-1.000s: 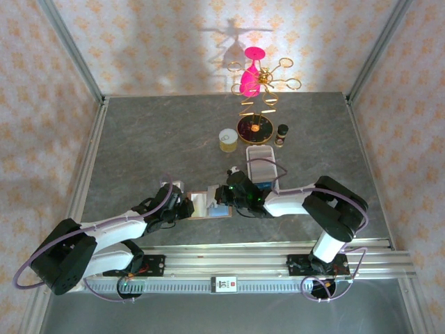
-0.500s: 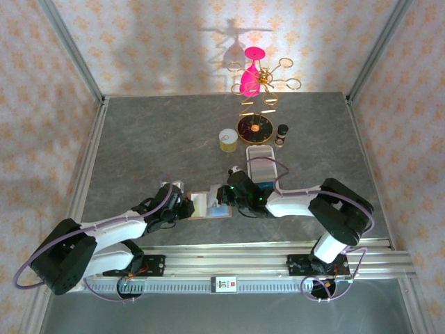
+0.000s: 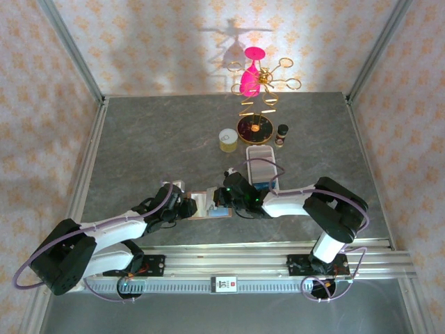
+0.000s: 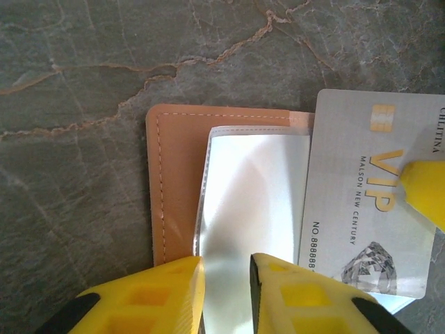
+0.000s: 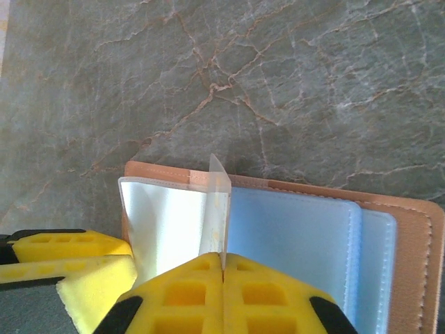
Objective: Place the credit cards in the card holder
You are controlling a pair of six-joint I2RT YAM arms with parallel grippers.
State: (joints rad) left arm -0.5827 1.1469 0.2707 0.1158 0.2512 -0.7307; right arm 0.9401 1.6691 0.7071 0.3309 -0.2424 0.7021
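Jaws of the right gripper (image 5: 222, 263) are pressed together, pinching a silver card (image 4: 354, 202) that overlaps the clear sleeve (image 4: 254, 188). Jaws of the left gripper (image 4: 227, 271) stand slightly apart astride that sleeve. The card holder (image 4: 179, 181) lies open on the grey table (image 4: 83, 62) between both grippers, blue pockets (image 5: 292, 233) exposed.

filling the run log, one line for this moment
left gripper open at sleeve | right gripper shut on card | holder open
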